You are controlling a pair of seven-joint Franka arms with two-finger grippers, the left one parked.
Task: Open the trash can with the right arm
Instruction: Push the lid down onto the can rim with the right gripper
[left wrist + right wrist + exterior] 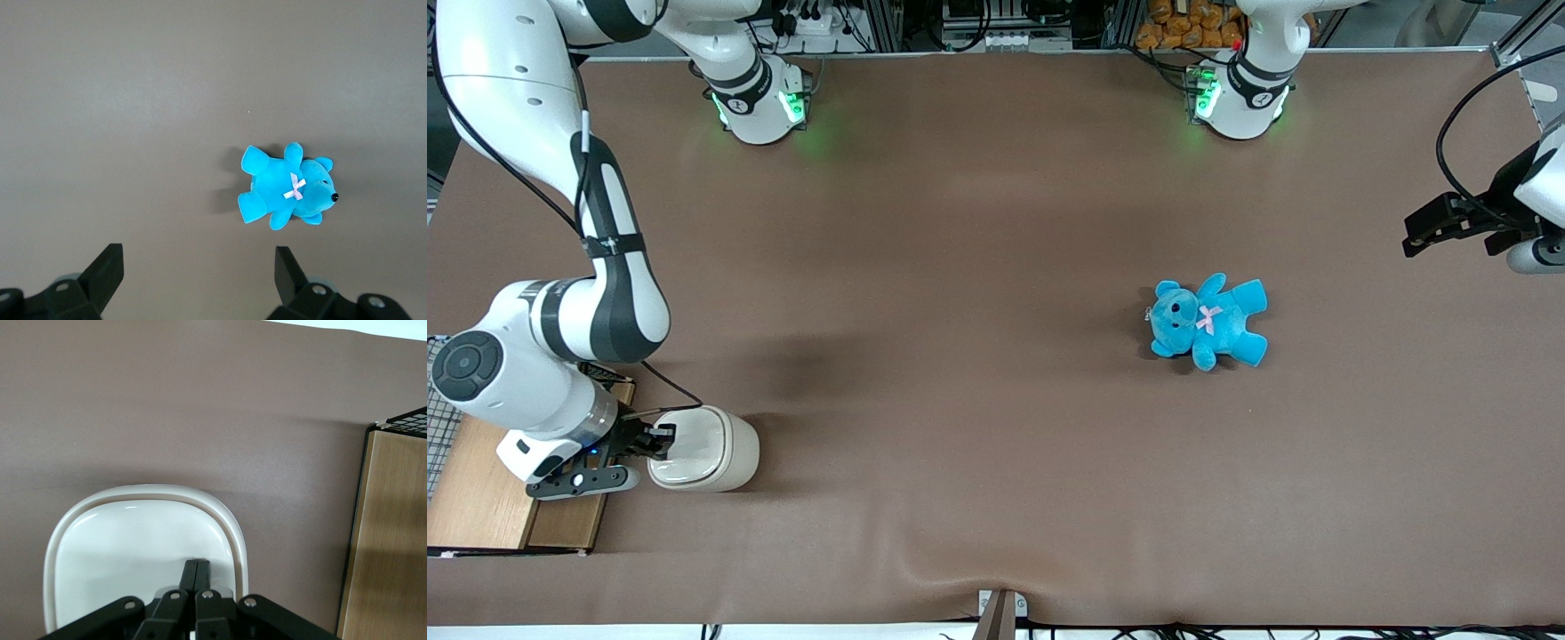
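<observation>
The trash can (710, 452) is a small cream-white bin standing near the table's front edge at the working arm's end. Its swing lid (133, 553) fills the rounded-square rim (230, 520). My right arm (560, 356) reaches down over it. The gripper (663, 436) is shut, both black fingers pressed together with nothing between them. The fingertips (198, 564) rest on the lid's surface close to the rim.
A wooden box (489, 498) with wire mesh (410, 421) stands right beside the trash can, under the arm's wrist. A blue teddy (1209, 322) lies on the brown table (960, 267) toward the parked arm's end.
</observation>
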